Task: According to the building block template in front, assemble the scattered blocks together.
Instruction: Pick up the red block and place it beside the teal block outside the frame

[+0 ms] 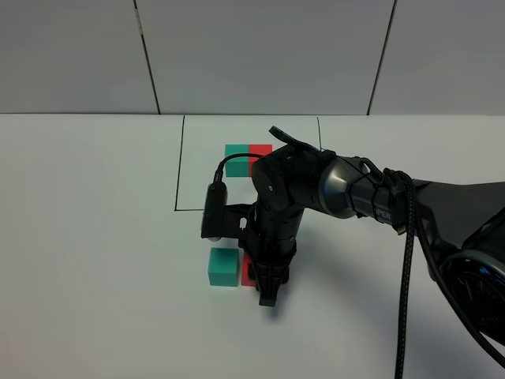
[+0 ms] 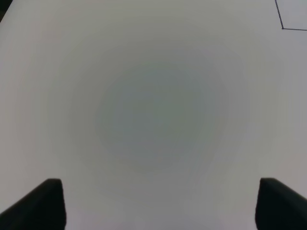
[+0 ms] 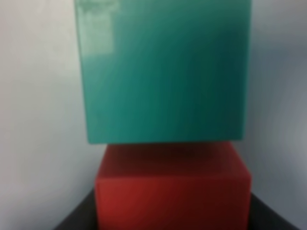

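The template, a teal cube (image 1: 235, 159) joined to a red cube (image 1: 261, 149), sits inside a thin black drawn rectangle (image 1: 180, 166). The loose teal cube (image 1: 224, 267) lies in front of the rectangle. The loose red cube (image 1: 248, 269) is right beside it, mostly hidden by my right gripper (image 1: 260, 276). In the right wrist view the red cube (image 3: 172, 191) sits between the dark fingers and nearly touches the teal cube (image 3: 163, 72). My right gripper (image 3: 172, 218) is shut on the red cube. My left gripper (image 2: 158, 206) is open and empty over bare table.
The white table (image 1: 95, 237) meets a panelled grey wall (image 1: 252, 55) at the back. The right arm and its cable (image 1: 406, 260) reach in from the right across the middle. A corner of the black rectangle (image 2: 283, 27) shows in the left wrist view. The left arm is outside the exterior view.
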### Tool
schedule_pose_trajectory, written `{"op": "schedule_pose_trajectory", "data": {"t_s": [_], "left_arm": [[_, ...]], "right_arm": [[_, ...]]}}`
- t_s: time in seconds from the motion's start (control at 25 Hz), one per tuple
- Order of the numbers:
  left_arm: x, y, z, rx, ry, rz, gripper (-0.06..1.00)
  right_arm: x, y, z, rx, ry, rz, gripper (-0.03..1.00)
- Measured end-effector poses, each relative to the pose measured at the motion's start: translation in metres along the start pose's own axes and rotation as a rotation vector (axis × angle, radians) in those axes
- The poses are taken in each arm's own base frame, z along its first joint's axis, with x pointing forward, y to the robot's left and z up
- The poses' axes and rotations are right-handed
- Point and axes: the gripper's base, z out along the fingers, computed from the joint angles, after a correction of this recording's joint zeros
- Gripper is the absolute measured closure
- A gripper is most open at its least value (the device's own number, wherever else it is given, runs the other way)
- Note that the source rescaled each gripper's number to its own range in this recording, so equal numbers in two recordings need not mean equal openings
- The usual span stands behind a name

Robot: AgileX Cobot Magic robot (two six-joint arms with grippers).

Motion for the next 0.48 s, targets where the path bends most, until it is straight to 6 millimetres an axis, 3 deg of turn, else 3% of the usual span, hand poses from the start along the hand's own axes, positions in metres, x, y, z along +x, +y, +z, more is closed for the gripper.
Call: {"op": "schedule_pose_trajectory", "data": {"t_s": [0.48], "left_arm": [[0.0000,0.0000,0.0000,0.000,0.000,0.000,0.03]], "right_arm": [[0.0011,0.0002,0.0041,-0.016,0.023,-0.006,0.55]]}}
